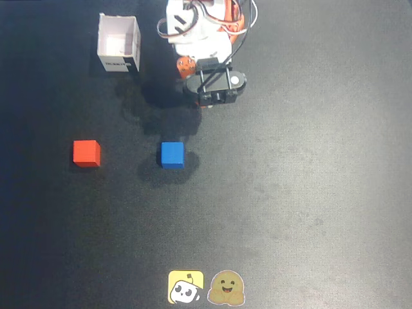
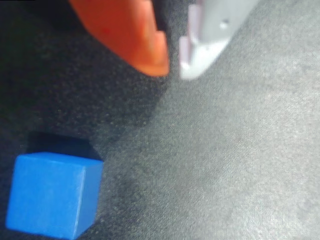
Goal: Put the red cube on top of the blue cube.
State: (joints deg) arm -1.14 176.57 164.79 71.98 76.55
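With my gripper (image 2: 172, 67) nearly closed and empty, I need to open it wide, swing over the red cube (image 1: 85, 153), well apart from the blue cube (image 1: 172, 154), and descend squarely.

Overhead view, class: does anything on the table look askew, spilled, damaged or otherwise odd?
Nothing stands out. The red cube and blue cube sit flat and apart, the white box stands upright, and two stickers lie at the bottom edge.
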